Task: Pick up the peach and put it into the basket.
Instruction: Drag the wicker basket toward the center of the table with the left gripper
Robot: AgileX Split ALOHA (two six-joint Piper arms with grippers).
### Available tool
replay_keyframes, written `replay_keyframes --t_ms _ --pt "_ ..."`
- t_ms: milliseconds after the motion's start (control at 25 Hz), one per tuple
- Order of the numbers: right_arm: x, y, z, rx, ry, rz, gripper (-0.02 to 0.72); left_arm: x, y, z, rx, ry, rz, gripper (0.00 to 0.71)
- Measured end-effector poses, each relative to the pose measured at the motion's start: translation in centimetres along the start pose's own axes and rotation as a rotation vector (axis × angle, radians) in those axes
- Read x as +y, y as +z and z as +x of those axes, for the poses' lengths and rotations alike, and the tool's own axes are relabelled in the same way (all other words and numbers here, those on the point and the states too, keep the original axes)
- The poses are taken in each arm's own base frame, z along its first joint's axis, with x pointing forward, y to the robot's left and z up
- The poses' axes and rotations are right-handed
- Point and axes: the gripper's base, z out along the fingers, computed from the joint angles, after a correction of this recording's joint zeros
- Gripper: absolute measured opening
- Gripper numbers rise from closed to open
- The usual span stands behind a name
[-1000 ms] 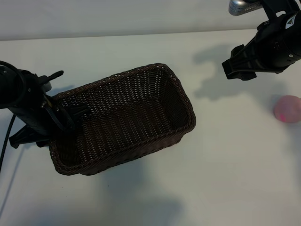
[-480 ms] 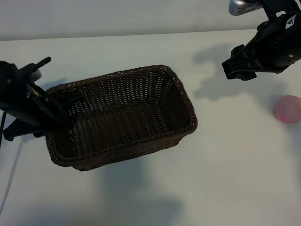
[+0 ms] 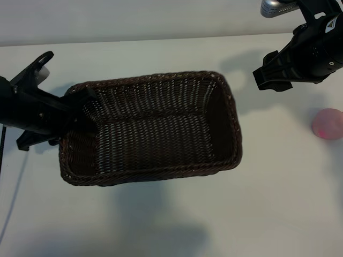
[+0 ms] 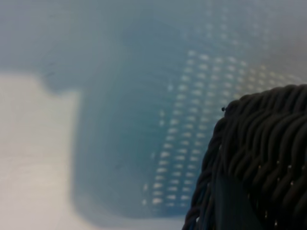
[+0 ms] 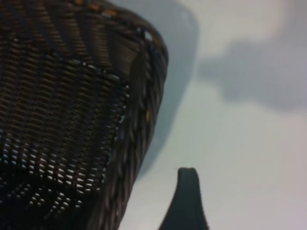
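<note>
The dark brown wicker basket (image 3: 161,80) sits mid-table, its long sides now square to the table edge. My left gripper (image 3: 72,110) is shut on the braided rim at the basket's left end, one finger inside and one outside. In the left wrist view that rim (image 4: 268,143) fills the corner by the jaws. The pale pink peach (image 3: 328,123) lies alone at the far right edge of the table. My right gripper (image 3: 270,75) hangs open and empty above the table, up and left of the peach. Its wrist view shows one dark finger (image 5: 187,196) beside the basket's corner (image 5: 144,96).
The white table (image 3: 268,203) has open room in front of the basket and between the basket and the peach. A dark cable (image 3: 4,160) runs down the left edge. A shadow falls on the table in front of the basket.
The left arm has swung the basket round by its left rim; the right end went down and to the right until the basket lay level. The right arm and peach stayed still.
</note>
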Motion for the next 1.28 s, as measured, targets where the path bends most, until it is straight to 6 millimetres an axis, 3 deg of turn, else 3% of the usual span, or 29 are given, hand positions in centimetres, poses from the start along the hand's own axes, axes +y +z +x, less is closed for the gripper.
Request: replay_keyframes --t_ms 280,480,640,880,1160,1280 --pt "0.0 0.0 0.0 0.0 0.0 0.0 0.587 -0.7 -0.4 -0.6 -0.022 0.047 0.04 0.32" --pt "0.0 0.0 0.1 0.006 0.0 -0.001 0.587 -1.7 -1.8 -3.3 -0.054 0.091 0.051 0.32" --pt "0.0 0.0 0.1 0.007 0.0 -0.001 0.587 -2.5 -1.5 -5.3 -0.043 0.118 0.049 0.32" --pt "0.0 0.0 0.1 0.008 -0.001 -0.001 0.587 -3.8 0.0 -7.9 -0.03 0.126 0.059 0.32" --pt "0.0 0.0 0.1 0.008 -0.002 -0.001 0.587 -7.2 3.3 -8.2 0.005 0.141 0.076 0.32" --pt "0.0 0.0 0.1 0.008 -0.002 -0.001 0.587 -7.8 4.5 -8.3 0.013 0.117 0.075 0.32"
